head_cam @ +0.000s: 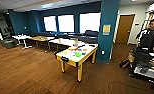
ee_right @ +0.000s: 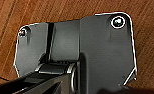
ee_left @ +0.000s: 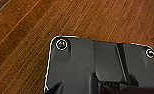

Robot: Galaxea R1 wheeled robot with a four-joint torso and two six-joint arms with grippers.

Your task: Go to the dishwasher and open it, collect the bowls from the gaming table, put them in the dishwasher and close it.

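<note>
Centre of the head view, slightly right: the gaming table [head_cam: 68, 55], long and narrow, white top, yellow edge trim and yellow legs, standing on a brown wood-plank floor [head_cam: 25, 72]. On the white top, toward the middle: the green bowl [head_cam: 78, 54], round and bright. Just beside it, toward the left of the frame, a smaller yellowish shape, perhaps the yellow bowl [head_cam: 65, 52], too blurred to be sure. Beyond these, toward the far end of the table, a scatter of red, orange and blue items, too small to name.

Right of the table: a teal pillar [head_cam: 107, 30] with a pale notice on it. Further right, a brown door [head_cam: 124, 28] in a light wall. At the right edge of the frame: a person [head_cam: 149, 35] in dark clothes behind a dark cart or rig [head_cam: 145, 67] loaded with gear.

Upper middle: three bright windows [head_cam: 66, 23] in a teal wall, with a row of light-topped tables [head_cam: 40, 38] beneath them, running toward the left of the frame.

In both wrist views: wood planks under the robot's dark plate. Grippers' fingers not made out in either; wide or narrow, cannot tell. Nothing seen held.
</note>
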